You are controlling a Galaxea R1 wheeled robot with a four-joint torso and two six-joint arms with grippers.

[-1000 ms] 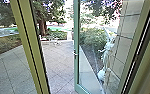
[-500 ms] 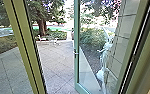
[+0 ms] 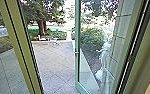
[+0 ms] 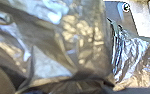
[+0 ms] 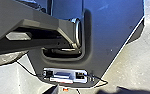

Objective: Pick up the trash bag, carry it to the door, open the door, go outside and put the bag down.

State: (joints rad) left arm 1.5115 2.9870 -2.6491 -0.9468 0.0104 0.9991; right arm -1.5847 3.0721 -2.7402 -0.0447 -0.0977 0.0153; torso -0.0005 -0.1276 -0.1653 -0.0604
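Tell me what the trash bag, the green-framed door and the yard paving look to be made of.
Trash bag: thin plastic film, glossy, by its creases and glints.
Door: clear glass, as a bush shows through; its smooth green frame may be painted metal.
Paving: concrete or stone, matte grey, with straight joint lines.

Ahead of you, the open door (image 3: 77,68) gives onto paving (image 3: 53,61); far left, furniture (image 3: 41,38) stands before a tree (image 3: 42,27); right, behind glass, a bush (image 3: 91,37) and wall (image 3: 119,33).
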